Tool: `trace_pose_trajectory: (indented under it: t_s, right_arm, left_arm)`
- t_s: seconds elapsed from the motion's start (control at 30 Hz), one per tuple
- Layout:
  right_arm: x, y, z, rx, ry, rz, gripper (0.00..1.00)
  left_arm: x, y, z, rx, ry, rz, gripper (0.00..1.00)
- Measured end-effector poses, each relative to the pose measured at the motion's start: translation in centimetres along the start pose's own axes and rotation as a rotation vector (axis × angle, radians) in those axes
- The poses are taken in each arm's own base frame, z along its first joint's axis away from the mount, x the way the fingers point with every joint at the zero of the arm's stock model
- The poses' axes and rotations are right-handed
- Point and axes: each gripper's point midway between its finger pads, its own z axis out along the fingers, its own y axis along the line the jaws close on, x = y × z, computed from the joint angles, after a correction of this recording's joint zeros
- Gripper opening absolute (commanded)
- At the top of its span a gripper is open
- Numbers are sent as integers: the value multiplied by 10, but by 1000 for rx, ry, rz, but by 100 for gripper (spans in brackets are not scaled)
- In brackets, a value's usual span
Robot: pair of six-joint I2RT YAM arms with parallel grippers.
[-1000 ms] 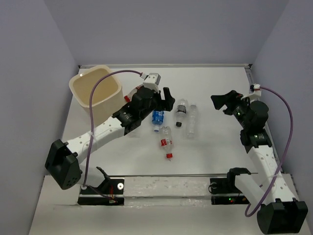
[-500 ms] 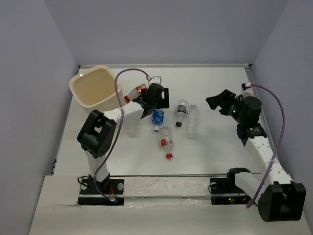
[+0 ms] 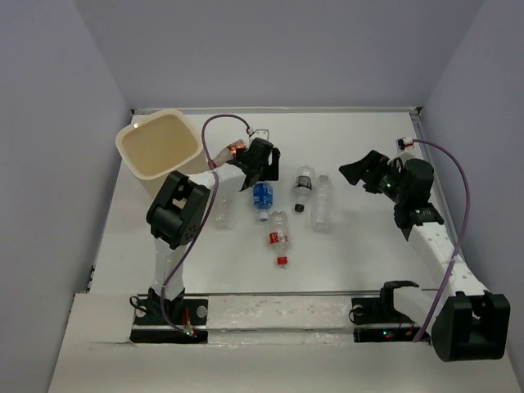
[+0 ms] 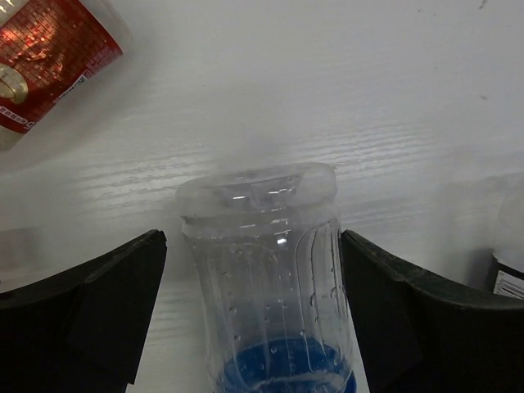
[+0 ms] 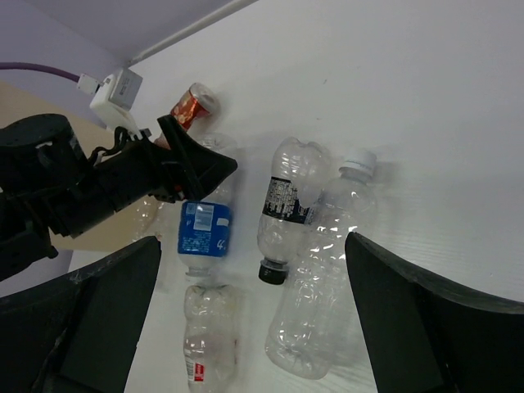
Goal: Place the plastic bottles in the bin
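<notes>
Several clear plastic bottles lie mid-table. My left gripper (image 3: 262,173) is open, its fingers either side of the base of the blue-label bottle (image 3: 263,196), which fills the left wrist view (image 4: 262,270) between the fingers (image 4: 90,311). A red-label bottle (image 3: 228,153) lies beside the cream bin (image 3: 160,147). A black-label bottle (image 3: 304,187), an unlabelled bottle (image 3: 322,202), a red-capped bottle (image 3: 280,237) and a clear bottle (image 3: 221,211) lie nearby. My right gripper (image 3: 354,170) is open and empty, raised to the right of them. It sees the blue-label bottle (image 5: 203,233) and the black-label bottle (image 5: 286,201).
The bin stands at the table's back left corner, next to my left arm (image 3: 176,209). Grey walls close in the table on the left, back and right. A metal rail (image 3: 278,311) runs along the near edge.
My left arm has folded up and its gripper has dropped a long way and moved left over the blue-label bottle. The red-label bottle by the bin has come into view. My right gripper has drifted a little left.
</notes>
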Motion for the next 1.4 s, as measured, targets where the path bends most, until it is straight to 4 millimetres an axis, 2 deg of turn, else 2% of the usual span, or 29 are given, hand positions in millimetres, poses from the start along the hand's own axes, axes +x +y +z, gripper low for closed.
trace_pose_trajectory:
  t_s: [0.07, 0.1, 0.27, 0.33, 0.43, 0.57, 0.63, 0.67, 0.77, 0.83, 0.87, 0.9, 1.0, 1.07, 1.13, 1.2, 1.3, 1.37, 1.4]
  right_arm:
    - [3, -1, 2, -4, 12, 4, 100]
    - [5, -1, 3, -6, 23, 7, 100]
    - [12, -6, 7, 4, 47, 18, 100]
    - [13, -8, 9, 7, 52, 21, 100]
    - [22, -15, 18, 22, 85, 35, 100]
    - [49, -31, 36, 56, 179, 61, 100]
    - [65, -33, 45, 62, 233, 56, 100]
    - [76, -32, 50, 62, 268, 47, 100]
    - [92, -30, 60, 61, 319, 29, 100]
    - [99, -33, 67, 76, 337, 19, 100]
    - [101, -37, 69, 91, 341, 15, 100]
    - [103, -41, 70, 107, 343, 12, 100]
    - [107, -51, 72, 148, 348, 7, 100]
    - [110, -58, 72, 178, 351, 6, 99]
    - [112, -61, 73, 192, 356, 6, 98]
    - [115, -64, 76, 202, 365, 6, 96]
    - [122, -67, 82, 212, 387, 6, 91]
    - [127, -71, 84, 225, 401, 9, 83]
    - [130, -74, 84, 233, 411, 12, 79]
  left_arm:
    - [8, 5, 8, -9, 22, 5, 86]
    - [10, 6, 11, -11, 27, 7, 74]
    - [5, 5, 22, -2, 28, 17, 52]
    - [1, 4, 24, 9, 22, 17, 48]
    - [-3, 0, 24, 25, 17, 17, 48]
    - [-9, -4, 19, 49, 8, 12, 47]
    - [-25, -8, 5, 72, -20, 4, 47]
    - [-35, -11, -3, 84, -43, -2, 47]
    - [-93, -21, -54, 154, -175, -38, 47]
    - [-145, -27, -112, 224, -319, -74, 47]
    - [-161, -28, -132, 247, -367, -87, 47]
    - [-187, -26, -166, 279, -446, -111, 47]
    - [-239, -15, -249, 340, -632, -163, 47]
    - [-262, 5, -289, 334, -730, -196, 47]
    - [-280, 36, -324, 294, -817, -232, 47]
    - [-290, 73, -343, 210, -878, -264, 47]
    - [-295, 128, -354, 57, -938, -309, 47]
    - [-291, 169, -353, -72, -955, -345, 47]
    - [-290, 179, -352, -106, -956, -354, 47]
